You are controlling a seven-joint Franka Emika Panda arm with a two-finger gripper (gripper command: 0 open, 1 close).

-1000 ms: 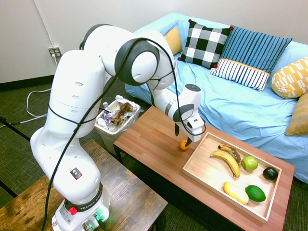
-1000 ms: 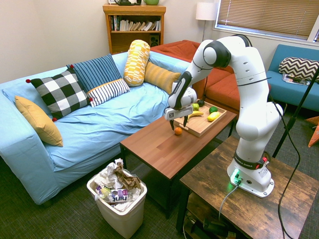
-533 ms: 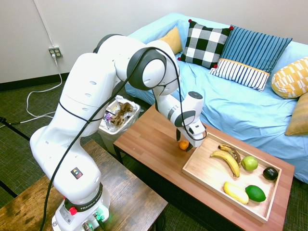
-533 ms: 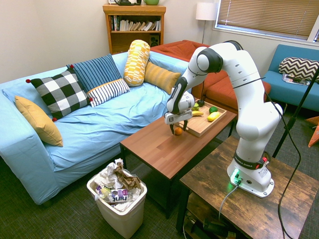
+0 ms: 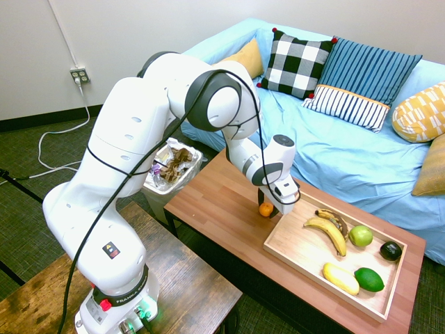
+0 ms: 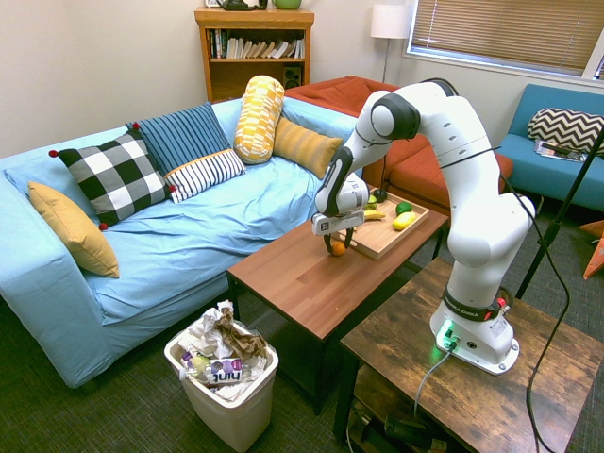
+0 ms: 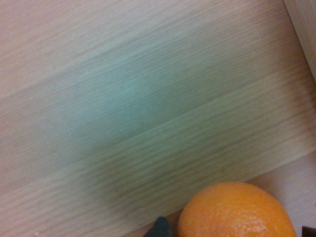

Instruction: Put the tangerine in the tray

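First exterior view has the white arm's two-finger gripper [image 5: 267, 209] pointing straight down over the small round bright-orange tangerine [image 5: 265, 209], fingers either side of it, though I honestly can't tell if they're pressing on the fruit yet or just bracketing it. The tangerine sits on the reddish-brown wooden table [image 5: 215, 209], just outside the near corner of the large shallow light-wood tray [image 5: 292, 247], so it's not in yet. My guess is the gripper is that low so it can pinch the fruit at its widest part before lifting. Wrist view shows the same orange skin [image 7: 237, 211] up close against pale wood grain. Inside the tray are yellow bananas [image 5: 327, 229], a green apple [image 5: 360, 236], a yellow oblong fruit [image 5: 341, 277] and a green lime [image 5: 369, 279], with bare wood left near the tangerine's side.
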